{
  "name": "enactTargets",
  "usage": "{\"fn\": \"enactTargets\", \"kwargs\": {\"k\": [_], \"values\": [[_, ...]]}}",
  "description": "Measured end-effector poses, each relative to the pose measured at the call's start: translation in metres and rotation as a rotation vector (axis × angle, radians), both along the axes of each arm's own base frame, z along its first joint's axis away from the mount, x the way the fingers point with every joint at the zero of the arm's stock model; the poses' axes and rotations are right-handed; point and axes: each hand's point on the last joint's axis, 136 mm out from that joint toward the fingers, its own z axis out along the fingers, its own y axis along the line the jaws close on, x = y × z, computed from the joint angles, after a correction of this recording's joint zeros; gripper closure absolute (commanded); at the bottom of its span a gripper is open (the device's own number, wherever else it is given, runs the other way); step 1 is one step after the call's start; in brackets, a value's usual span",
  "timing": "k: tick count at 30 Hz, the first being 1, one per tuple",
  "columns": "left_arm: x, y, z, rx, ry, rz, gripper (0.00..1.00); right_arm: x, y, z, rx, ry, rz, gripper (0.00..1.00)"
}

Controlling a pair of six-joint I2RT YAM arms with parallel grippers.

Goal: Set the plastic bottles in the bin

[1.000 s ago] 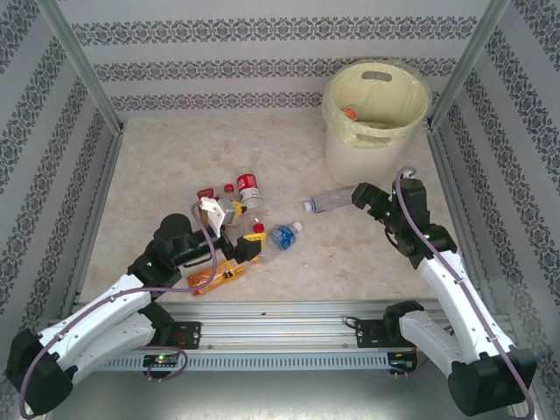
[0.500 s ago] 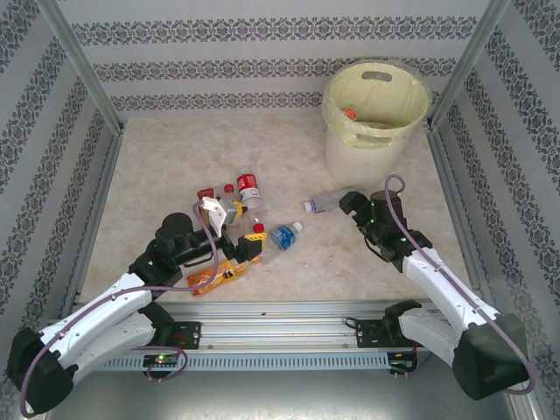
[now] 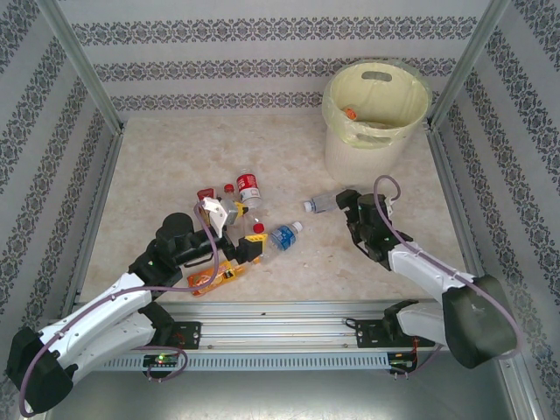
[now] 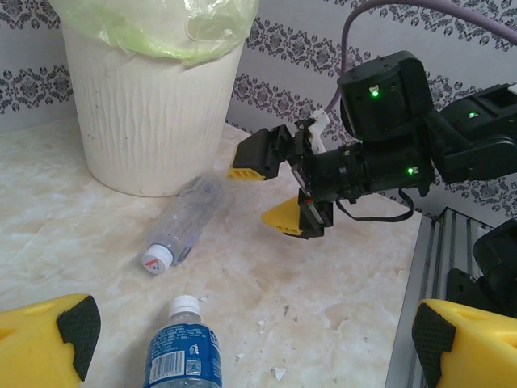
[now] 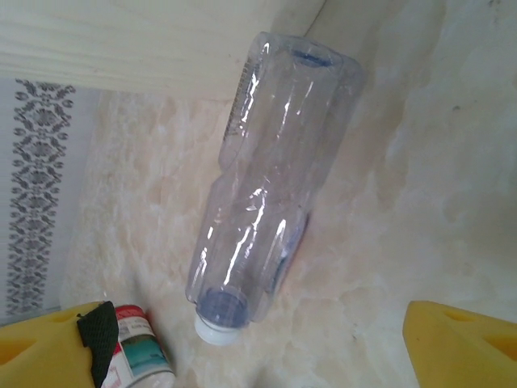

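The bin (image 3: 376, 114), white with a pale yellow-green liner, stands at the far right; an orange-capped bottle (image 3: 350, 113) lies inside. A clear unlabelled bottle (image 3: 322, 203) lies on its side in front of it. My right gripper (image 3: 348, 210) is at that bottle's base end, open. In the right wrist view the clear bottle (image 5: 271, 202) lies ahead between the yellow fingers (image 5: 460, 339), untouched. My left gripper (image 3: 249, 245) is open just behind a blue-labelled bottle (image 3: 282, 236), whose cap (image 4: 184, 308) points away. From the left wrist, the bin (image 4: 153, 105), clear bottle (image 4: 184, 218) and right gripper (image 4: 271, 190) lie ahead.
A red-labelled bottle (image 3: 248, 188) and other small bottles cluster beside the left wrist. An orange-labelled one (image 3: 214, 276) lies by the near rail. Patterned walls and metal posts close in the table; the aluminium rail (image 3: 289, 315) runs along the near edge.
The right arm has swung left and come down, bringing its gripper near the clear bottle's end. Its jaws have narrowed slightly. The left arm and the bottles have not moved.
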Motion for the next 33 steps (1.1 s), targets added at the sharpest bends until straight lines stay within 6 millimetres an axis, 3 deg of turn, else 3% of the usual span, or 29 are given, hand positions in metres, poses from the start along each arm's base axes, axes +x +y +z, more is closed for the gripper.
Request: {"fn": "enactTargets", "kwargs": {"k": [20, 33], "values": [[-0.001, 0.0, 0.001, 0.01, -0.002, -0.004, 0.0, 0.049, 0.029, -0.037, 0.117, 0.024, -0.002, 0.16], [-0.002, 0.0, -0.004, 0.031, -0.002, -0.008, 0.0, 0.068, 0.02, -0.053, 0.171, 0.044, -0.028, 0.28]]}}
